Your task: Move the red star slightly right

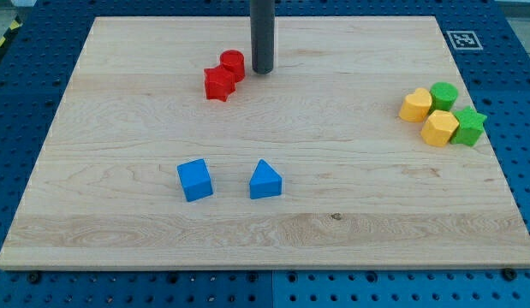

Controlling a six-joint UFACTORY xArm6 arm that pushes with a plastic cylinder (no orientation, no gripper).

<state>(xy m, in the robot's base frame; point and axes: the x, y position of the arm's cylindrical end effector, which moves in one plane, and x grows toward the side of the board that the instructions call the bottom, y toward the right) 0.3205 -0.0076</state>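
The red star (217, 84) lies on the wooden board (265, 222) at the view's upper left of centre. A red cylinder (232, 64) touches it on its upper right side. My dark rod comes down from the view's top and my tip (262, 70) rests on the board just right of the red cylinder, up and to the right of the star, a small gap from both.
A blue cube (194, 180) and a blue triangular block (265, 180) lie lower centre-left. At the view's right, two yellow blocks (415, 105) (439, 127), a green cylinder (443, 95) and a green star (468, 126) sit clustered near the board's right edge.
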